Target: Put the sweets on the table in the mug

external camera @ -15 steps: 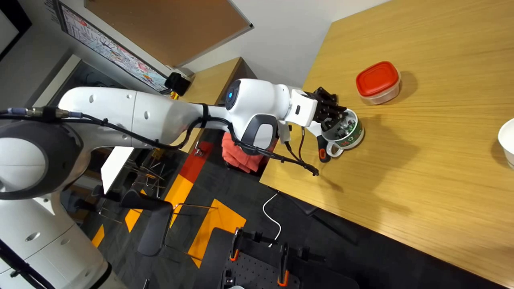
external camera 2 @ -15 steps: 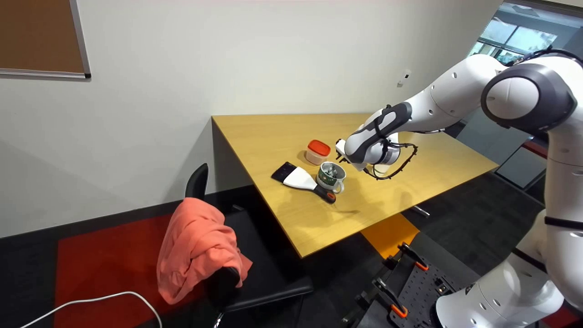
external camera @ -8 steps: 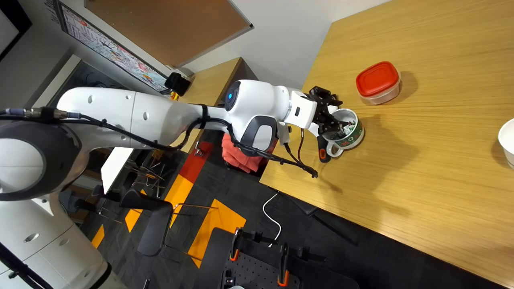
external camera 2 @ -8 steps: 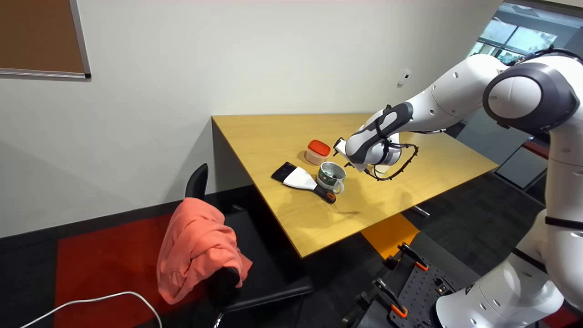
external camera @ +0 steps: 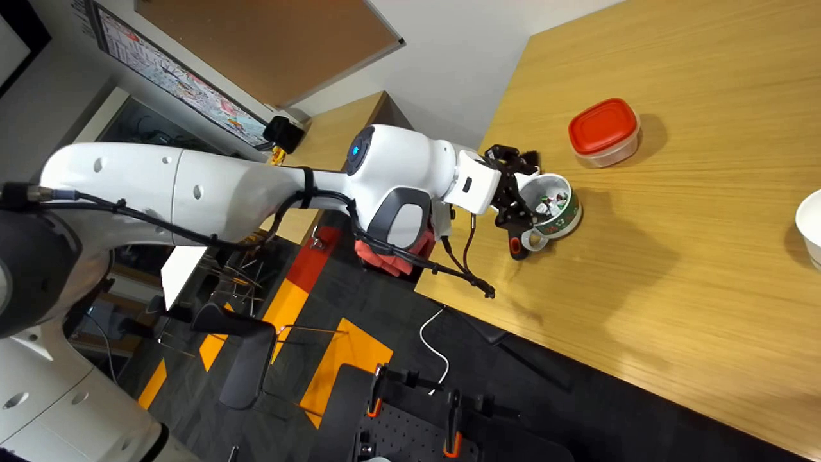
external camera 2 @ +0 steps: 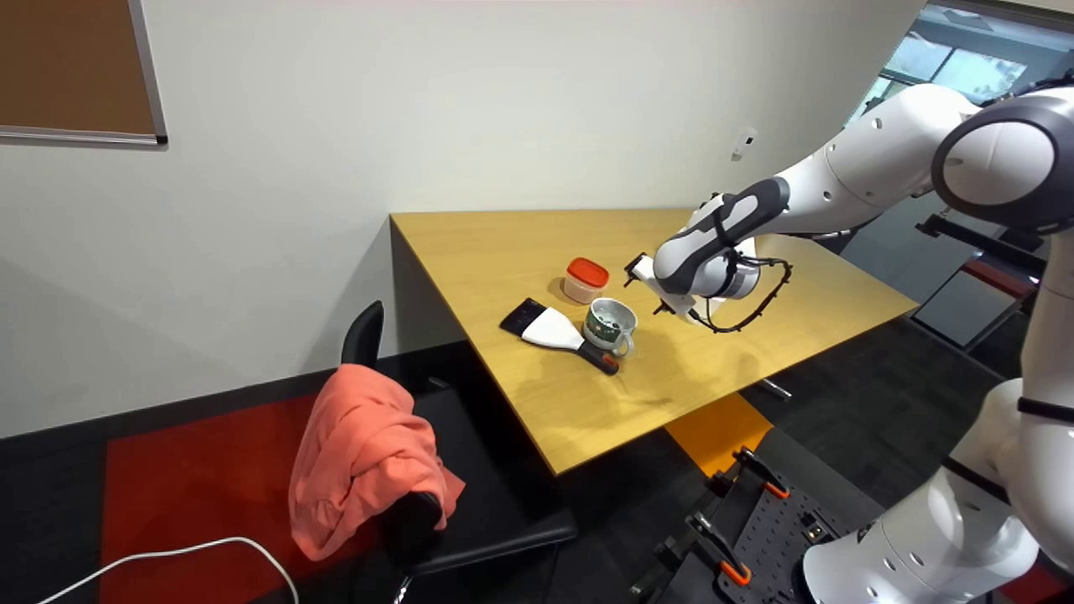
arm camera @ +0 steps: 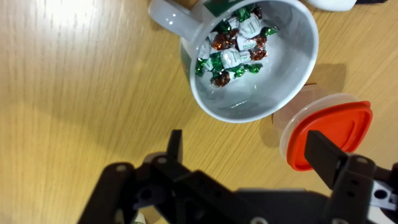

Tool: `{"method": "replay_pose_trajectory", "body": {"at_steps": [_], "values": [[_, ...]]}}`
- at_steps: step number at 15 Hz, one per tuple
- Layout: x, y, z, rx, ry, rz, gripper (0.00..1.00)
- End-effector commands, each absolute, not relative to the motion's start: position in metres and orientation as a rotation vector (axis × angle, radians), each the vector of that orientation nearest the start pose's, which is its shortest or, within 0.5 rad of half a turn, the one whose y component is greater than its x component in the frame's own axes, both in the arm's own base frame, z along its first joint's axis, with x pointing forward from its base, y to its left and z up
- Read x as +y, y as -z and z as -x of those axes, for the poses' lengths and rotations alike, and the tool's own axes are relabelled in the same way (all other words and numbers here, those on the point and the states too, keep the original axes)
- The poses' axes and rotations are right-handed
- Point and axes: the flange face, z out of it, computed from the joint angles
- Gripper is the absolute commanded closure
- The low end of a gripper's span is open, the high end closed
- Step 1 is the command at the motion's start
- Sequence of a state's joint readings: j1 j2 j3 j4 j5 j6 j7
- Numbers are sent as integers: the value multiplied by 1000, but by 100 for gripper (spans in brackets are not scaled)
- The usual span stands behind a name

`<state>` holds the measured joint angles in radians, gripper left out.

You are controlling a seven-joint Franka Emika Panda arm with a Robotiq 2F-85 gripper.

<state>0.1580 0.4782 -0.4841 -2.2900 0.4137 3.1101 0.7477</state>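
Observation:
Inside the white mug (arm camera: 267,90) lies a small heap of sweets (arm camera: 231,57), wrapped in white, green and brown, gathered towards the handle side. The same sweets (external camera: 553,204) show in the mug (external camera: 567,224) in an exterior view. The mug stands upright on the wooden table (arm camera: 93,124), its dark green printed band (external camera 2: 599,335) facing out. My gripper (arm camera: 245,133) is open, its fingers wide apart with nothing between them. In the wrist view it lies below the mug's rim; in an exterior view the gripper (external camera 2: 644,295) is beside the mug, above the table.
A clear container (arm camera: 334,133) with a red lid stands close to the mug, behind one finger in the wrist view. A brush-like tool (external camera 2: 550,329) with a white body and dark ends lies against the mug's other side. A white bowl (external camera: 811,221) stands farther along the table.
The fingers have spread from nearly together to wide apart. The gripper has drawn back from over the mug, and the sweets show lower inside it. Mug, container and brush-like tool have stayed put.

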Motion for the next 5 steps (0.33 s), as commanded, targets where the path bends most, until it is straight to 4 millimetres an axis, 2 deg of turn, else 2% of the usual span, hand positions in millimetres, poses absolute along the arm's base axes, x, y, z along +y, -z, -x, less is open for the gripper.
{"method": "replay_pose_trajectory", "body": {"at_steps": [1, 5], "values": [[-214, -229, -499, 1959, 589, 2440, 0], [-216, -238, -494, 1945, 560, 2524, 0]]}}
